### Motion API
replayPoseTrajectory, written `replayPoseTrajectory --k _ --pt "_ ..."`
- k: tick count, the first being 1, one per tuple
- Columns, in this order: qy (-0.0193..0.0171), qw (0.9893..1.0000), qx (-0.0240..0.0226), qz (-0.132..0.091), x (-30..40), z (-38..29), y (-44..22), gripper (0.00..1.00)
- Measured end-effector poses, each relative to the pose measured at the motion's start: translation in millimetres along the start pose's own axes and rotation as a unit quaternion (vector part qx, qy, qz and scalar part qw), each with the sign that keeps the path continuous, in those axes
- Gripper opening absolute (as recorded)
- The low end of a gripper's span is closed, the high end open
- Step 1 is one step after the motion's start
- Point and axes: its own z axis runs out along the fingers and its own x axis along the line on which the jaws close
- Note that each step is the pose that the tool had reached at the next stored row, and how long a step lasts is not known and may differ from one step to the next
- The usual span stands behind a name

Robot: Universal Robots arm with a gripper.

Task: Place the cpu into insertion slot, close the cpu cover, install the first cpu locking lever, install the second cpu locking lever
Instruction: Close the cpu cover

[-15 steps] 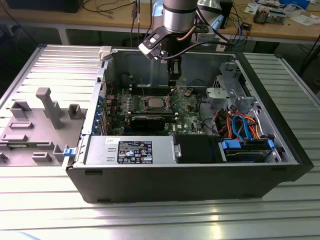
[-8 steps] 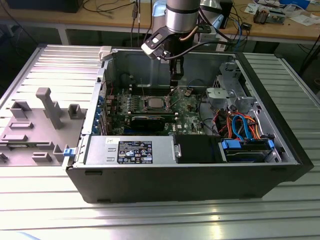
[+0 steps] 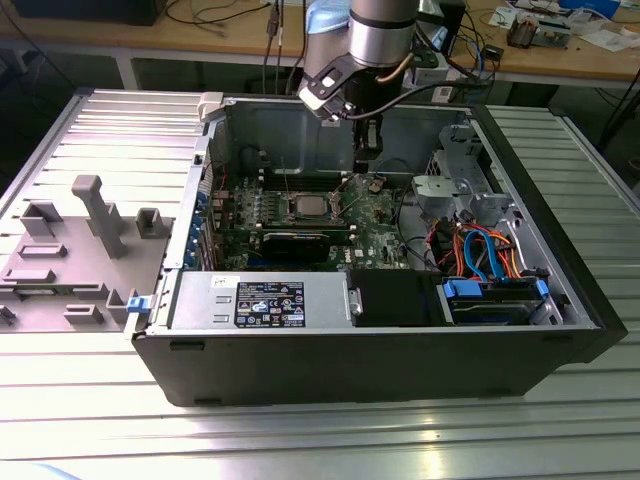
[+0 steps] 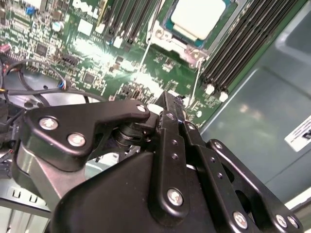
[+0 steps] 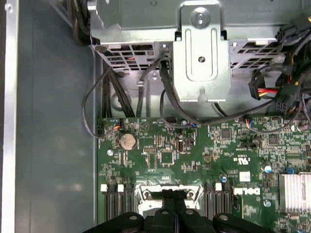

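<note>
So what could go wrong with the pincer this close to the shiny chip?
The pincer seems low over the green motherboard, so a slightly off push might scrape its tiny parts. The thin wire lever beside the cpu looks springy and could slip away. The silver coin battery sits nearby and might get bumped.

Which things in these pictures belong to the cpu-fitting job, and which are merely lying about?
Belong to the job:
- the cpu
- the cpu cover framing it
- a locking lever
- the gripper, shut and empty

Just lying about:
- the coin battery
- the memory slots
- the power supply
- the grey fixture
</note>
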Motion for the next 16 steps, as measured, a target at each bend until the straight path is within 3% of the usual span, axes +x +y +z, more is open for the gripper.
replayPoseTrajectory --k 8,16 --pt "-0.0009 1.0000 0.0036 0.000 2.0 8.1 17.1 0.11" --pt "-0.0013 1.0000 0.0038 0.000 2.6 23.5 20.5 0.11"
